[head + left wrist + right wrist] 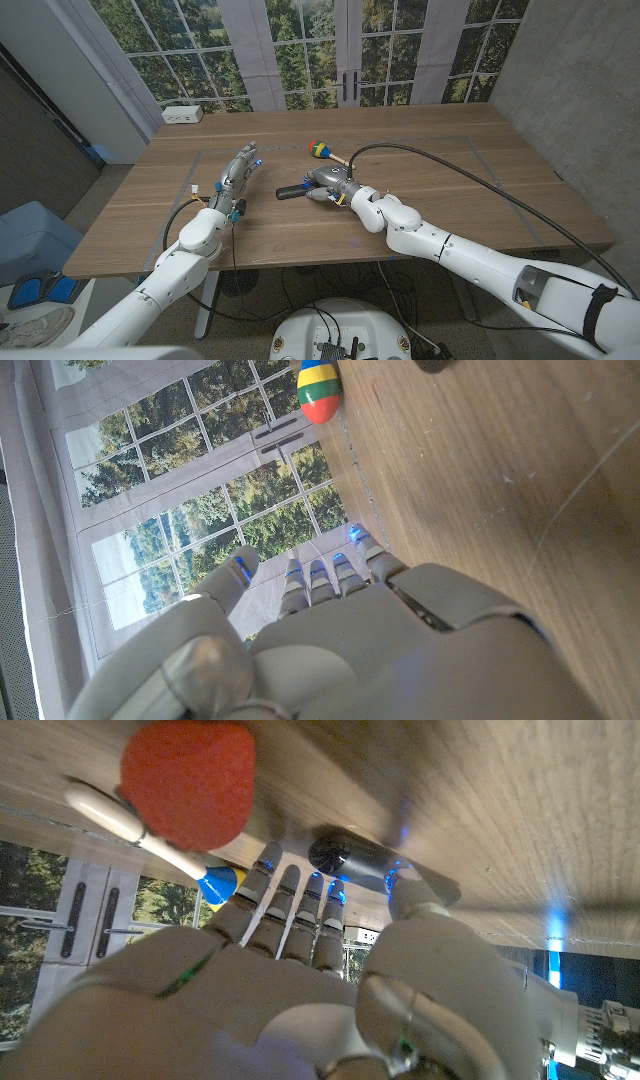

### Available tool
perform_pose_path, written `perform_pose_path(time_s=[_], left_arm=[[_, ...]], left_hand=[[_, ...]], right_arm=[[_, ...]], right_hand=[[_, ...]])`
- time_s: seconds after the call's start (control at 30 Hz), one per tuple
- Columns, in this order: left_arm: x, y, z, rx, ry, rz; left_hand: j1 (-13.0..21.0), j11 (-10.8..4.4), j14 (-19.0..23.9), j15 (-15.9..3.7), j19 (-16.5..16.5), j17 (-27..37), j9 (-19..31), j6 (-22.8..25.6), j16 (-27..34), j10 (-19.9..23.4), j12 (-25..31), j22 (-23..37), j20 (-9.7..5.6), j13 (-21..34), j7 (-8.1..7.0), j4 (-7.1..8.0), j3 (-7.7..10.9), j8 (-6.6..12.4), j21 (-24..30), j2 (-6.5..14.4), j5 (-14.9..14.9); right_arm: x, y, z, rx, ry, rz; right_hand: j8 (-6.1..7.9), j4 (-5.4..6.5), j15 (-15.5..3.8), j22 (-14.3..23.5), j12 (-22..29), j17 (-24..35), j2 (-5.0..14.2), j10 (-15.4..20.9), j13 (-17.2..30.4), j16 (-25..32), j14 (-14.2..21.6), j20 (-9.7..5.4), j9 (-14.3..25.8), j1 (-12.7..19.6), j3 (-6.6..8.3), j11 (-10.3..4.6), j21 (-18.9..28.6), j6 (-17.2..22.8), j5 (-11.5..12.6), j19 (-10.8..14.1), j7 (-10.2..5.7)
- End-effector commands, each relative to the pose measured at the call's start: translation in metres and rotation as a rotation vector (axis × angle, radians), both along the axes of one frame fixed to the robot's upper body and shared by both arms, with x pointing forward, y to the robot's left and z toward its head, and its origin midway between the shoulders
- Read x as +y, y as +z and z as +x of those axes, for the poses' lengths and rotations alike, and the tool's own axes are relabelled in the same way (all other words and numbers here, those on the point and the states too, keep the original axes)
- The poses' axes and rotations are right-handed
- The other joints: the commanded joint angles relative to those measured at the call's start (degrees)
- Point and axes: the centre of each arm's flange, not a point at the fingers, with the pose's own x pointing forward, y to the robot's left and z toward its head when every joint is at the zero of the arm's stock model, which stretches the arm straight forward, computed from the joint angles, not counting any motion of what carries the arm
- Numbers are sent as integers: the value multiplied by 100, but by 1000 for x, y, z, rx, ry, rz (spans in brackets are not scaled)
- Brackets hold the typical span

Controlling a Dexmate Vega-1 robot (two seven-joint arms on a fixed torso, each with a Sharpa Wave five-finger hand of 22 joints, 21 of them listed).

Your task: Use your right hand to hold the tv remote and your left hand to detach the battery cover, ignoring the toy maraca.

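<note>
Wooden table (pixel 480 180) from the head view: the right hand (pixel 335 183) is part open at the tv remote (pixel 292 191) near the middle, the toy maraca (pixel 327 153) just beyond toward the far edge. The left hand (pixel 237 172) stands apart, fingers straight and holding nothing. Left wrist view — the left hand (pixel 330 630) empty, maraca head (pixel 319 390) ahead. Right wrist view — fingertips at the dark remote (pixel 350 860).
</note>
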Motion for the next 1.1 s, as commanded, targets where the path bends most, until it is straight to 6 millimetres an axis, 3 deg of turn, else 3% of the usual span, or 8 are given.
perform_pose_path(time_s=[0.03,0.23,0.3,0.4,0.53,0.7,0.77,1.1], left_arm=[[4,1,1,-4,-2,-1],[6,3,0,-8,3,1],[6,4,0,-8,2,3],[6,4,1,-7,1,5],[6,5,1,-6,0,6],[6,5,1,-4,0,7],[6,5,1,-2,0,8],[4,9,4,0,-5,16]], left_hand=[[-39,7,11,-294,48,-3,12,45,11,-2,-18,25,-223,32,-13,-12,-23,-14,-42,209,-1],[-31,7,13,-292,50,-10,12,37,7,-4,-20,24,-221,31,-8,-24,-24,-18,-52,209,-1],[-29,11,8,-291,53,-12,12,38,3,-2,-19,24,-220,31,-14,-28,-25,-17,-54,208,-1],[-24,8,9,-292,53,-15,12,43,1,-3,-20,24,-221,31,-23,-36,-26,-15,-62,209,-1],[-20,9,11,-292,54,-18,12,41,0,-1,-20,24,-218,31,-19,-42,-27,-16,-68,209,-1],[-13,8,14,-295,62,-21,12,38,-2,-1,-21,24,-202,30,-20,-50,-30,-16,-76,211,-2],[-11,4,15,-294,63,-22,12,37,-3,0,-21,24,-195,30,-19,-54,-31,-17,-79,211,-2],[0,2,17,-290,71,-27,12,35,-6,0,-22,23,-182,30,-24,-71,-36,-17,-96,211,-4]], right_arm=[[7,-3,6,-56,-65,-71],[10,-6,9,-51,-73,-91],[9,-7,10,-54,-57,-88],[9,-8,13,-43,-59,-95],[10,-9,18,-17,-67,-112],[9,-11,28,42,-78,-140],[9,-12,31,44,-87,-148],[-5,-11,34,-19,-21,-36]], right_hand=[[43,34,-558,31,113,88,71,206,81,150,193,-51,29,94,-22,-62,-16,110,-19,3,-39],[163,5,-681,35,408,355,76,693,320,529,592,-90,31,327,-131,-148,4,444,-37,147,-68],[311,-3,-820,44,729,624,77,1175,552,846,880,-124,39,541,-219,-251,33,891,-34,254,-116],[495,26,-930,52,1138,873,93,1779,794,1130,1237,-139,51,684,-293,-268,66,1477,-20,334,-195],[764,3,-988,61,1603,1088,193,2476,1068,1427,1942,-182,71,959,-224,-333,178,2240,16,570,-256],[1047,-31,-1033,85,2093,1416,251,3130,1401,1755,2669,-326,114,1319,-152,-368,369,2920,27,886,-172],[1162,-30,-1024,96,2222,1508,260,3262,1516,1816,2883,-449,139,1445,-115,-423,450,3145,29,997,-114],[1385,26,-999,120,2448,1651,235,3449,1766,1818,3164,-547,273,1579,-97,-541,582,3402,-10,1075,-62]])
